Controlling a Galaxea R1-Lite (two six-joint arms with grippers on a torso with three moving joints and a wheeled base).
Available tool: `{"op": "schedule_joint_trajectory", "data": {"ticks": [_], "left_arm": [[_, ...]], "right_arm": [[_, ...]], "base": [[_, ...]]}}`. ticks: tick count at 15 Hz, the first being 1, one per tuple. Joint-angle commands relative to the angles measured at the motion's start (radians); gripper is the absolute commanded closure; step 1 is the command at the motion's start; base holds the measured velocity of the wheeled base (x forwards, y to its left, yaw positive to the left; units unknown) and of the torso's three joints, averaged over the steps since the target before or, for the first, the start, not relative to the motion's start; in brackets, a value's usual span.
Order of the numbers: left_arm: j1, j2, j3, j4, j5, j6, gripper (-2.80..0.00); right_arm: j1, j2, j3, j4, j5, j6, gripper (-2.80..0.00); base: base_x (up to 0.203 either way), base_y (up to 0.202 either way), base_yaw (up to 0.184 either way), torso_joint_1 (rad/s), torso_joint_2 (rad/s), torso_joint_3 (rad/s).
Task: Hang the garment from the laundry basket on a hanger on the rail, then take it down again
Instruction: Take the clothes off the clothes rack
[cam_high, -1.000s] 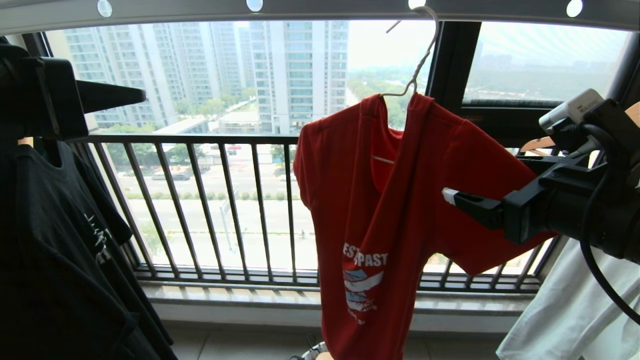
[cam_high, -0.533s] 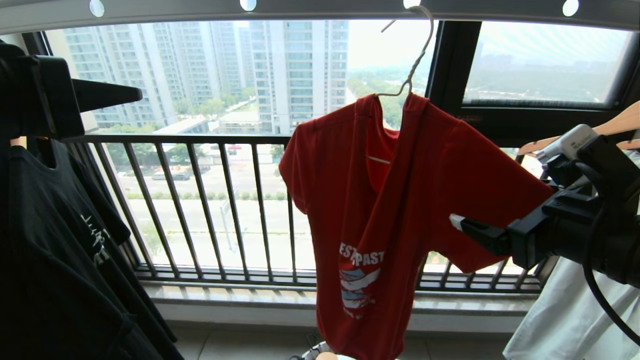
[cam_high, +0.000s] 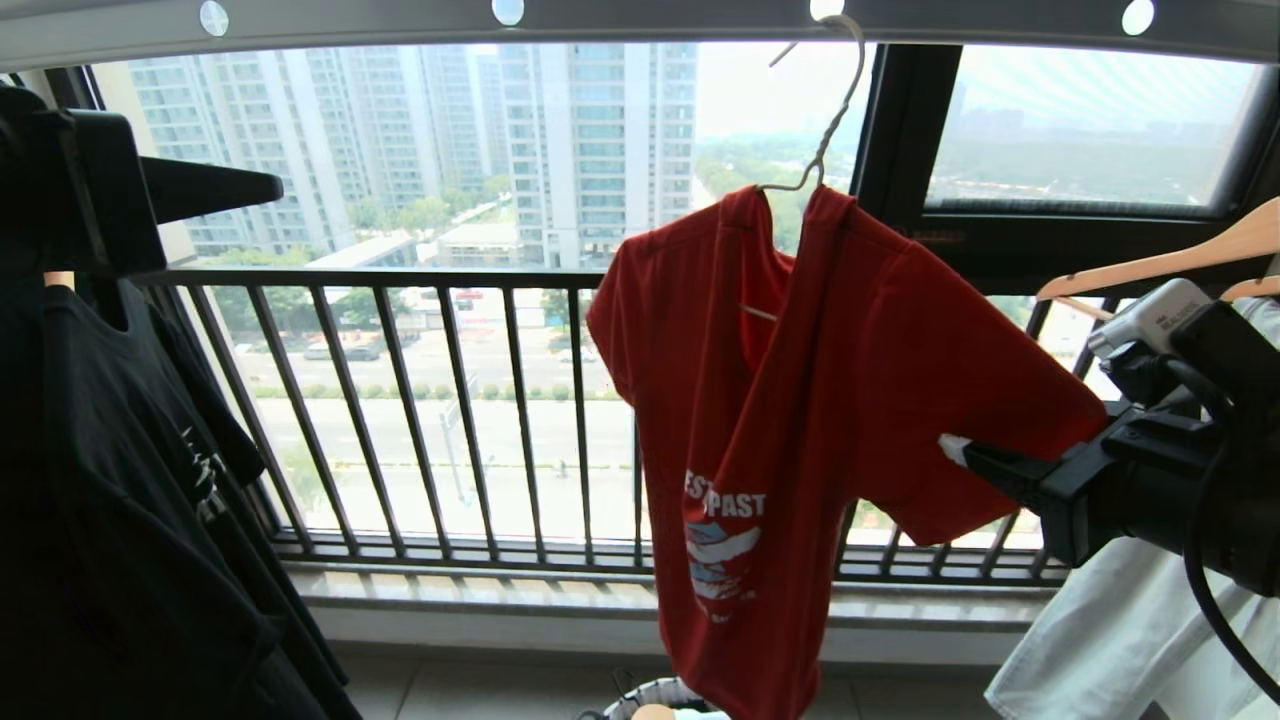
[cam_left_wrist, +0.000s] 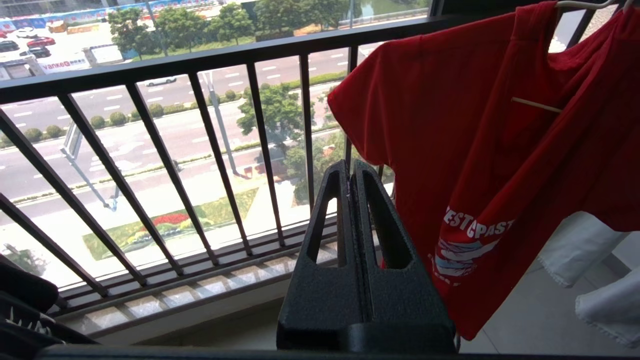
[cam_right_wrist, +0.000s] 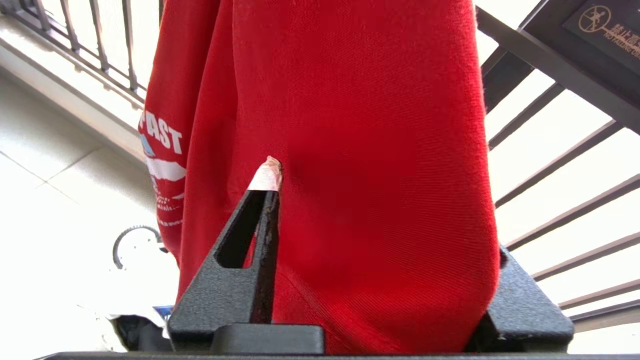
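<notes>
1. The red T-shirt (cam_high: 800, 400) hangs on the thin wire hanger (cam_high: 830, 120), whose hook is over the grey overhead rail (cam_high: 650, 15) with its row of round white discs.
2. The shirt is bunched and twisted on the hanger (the white lettering and blue-white graphic face away from the window railing (cam_high: 420, 400)), with its hem reaching down to just above the laundry basket (cam_high: 650, 700) on the floor.
3. The right claw (cam_right_wrist: 370, 210) is at the shirt's sleeve: in the right wrist view red fabric lies between its fingers, one taped fingertip (cam_right_wrist: 267, 175) showing beside the cloth and the other hidden behind it; I cannot tell whether the claw pinches the fabric.
4. The left claw (cam_left_wrist: 350, 175) is clenched with nothing in it, held apart from the shirt, near the black shirt (cam_high: 130, 500).
5. A wooden hanger (cam_high: 1160, 265) and a pale garment (cam_high: 1120, 630) hang at the right.
</notes>
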Motion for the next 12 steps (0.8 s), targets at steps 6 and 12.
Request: {"op": "schedule_joint_trajectory", "data": {"ticks": [6,12], "left_arm": [[0.000,0.001,0.000,0.002,-0.001,0.000,0.00],[-0.001,0.001,0.000,0.002,-0.001,0.000,0.00]], "right_arm": [[-0.007,-0.008,0.044,-0.002,-0.001,-0.003,0.00],[-0.011,-0.020,0.139,-0.005,-0.001,0.003,0.00]], "base": [[0.000,0.000,0.000,0.000,0.00,0.000],[0.000,0.000,0.000,0.000,0.00,0.000]]}}
